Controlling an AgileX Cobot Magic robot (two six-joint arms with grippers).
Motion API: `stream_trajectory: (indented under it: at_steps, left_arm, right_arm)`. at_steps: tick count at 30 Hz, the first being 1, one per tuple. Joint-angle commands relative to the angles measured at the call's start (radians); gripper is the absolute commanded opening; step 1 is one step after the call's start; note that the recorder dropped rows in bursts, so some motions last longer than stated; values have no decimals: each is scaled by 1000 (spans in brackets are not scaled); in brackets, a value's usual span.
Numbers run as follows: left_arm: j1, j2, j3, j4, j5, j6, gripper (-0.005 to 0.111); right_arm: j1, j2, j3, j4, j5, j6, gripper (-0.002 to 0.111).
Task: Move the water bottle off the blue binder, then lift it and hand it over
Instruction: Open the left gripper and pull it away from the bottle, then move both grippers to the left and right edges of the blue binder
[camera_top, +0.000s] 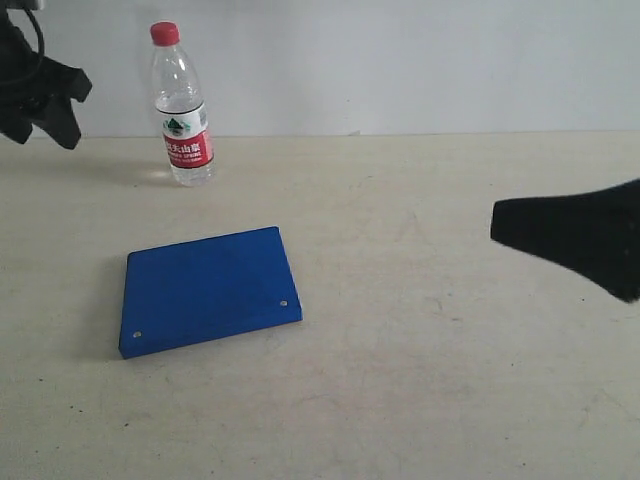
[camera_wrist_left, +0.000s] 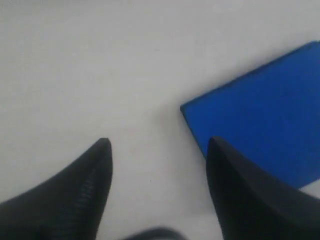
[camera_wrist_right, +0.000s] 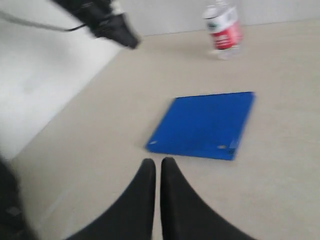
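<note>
Two things on the counter (camera_top: 450, 380): water bottle (camera_top: 183, 115) upright, blue binder (camera_top: 205, 290) lying flat (the pair well apart); left fingers (camera_wrist_left: 85, 190) spread, right fingers (camera_wrist_right: 135, 210) pressed together.

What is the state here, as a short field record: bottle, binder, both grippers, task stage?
blue binder: closed, flat on the table, nothing on it
water bottle: upright on the table, apart from the blue binder, beyond its far edge
left gripper: open, empty
right gripper: shut, empty
stage: water bottle off the blue binder; lift and handover not yet done
</note>
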Motion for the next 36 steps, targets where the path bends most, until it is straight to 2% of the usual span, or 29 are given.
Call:
stream_trajectory:
  at_steps: [1,2,6,8,11,14,15,20,23,27,29,36]
  left_arm:
    - [-3,-97,60,7,14,-51,51]
    - [-3,-115,69,7,14,-51,51]
    - [-3,-218,130,4,16,-58,51]
    - [-3,-278,173,4,11,-62,51]
    - [-3,-357,270,1,-19,-70,51]
    - [-3,-424,404,-2,-89,-85,51]
    - [-3,-448,471,-2,-124,-94,51]
    - [-3,-487,716,-51,-364,-123,51]
    - [-3,-485,834,-70,-580,-129,52]
    - [0,-454,934,-106,-860,-302,69]
    - [0,-415,941,-128,-887,-317,74]
    - [0,-197,939,-161,-885,-317,74]
  right_arm:
    - [-6,211,-3,5,272,-4,0]
    - [-6,257,-9,5,263,-4,0]
    - [-6,497,-70,5,35,-4,0]
    - [-6,592,-116,5,-43,-27,4]
    - [-6,709,-203,5,-133,-68,22]
    - [-6,798,-301,5,-185,-70,49]
    - [-6,821,-331,5,-184,-70,54]
    - [-4,915,-439,5,-195,-16,55]
    - [3,977,-481,5,-205,-4,55]
    - [22,1069,-527,5,-234,-4,55]
    - [32,1111,-551,5,-237,-4,55]
    - [34,1220,-631,5,-256,-4,55]
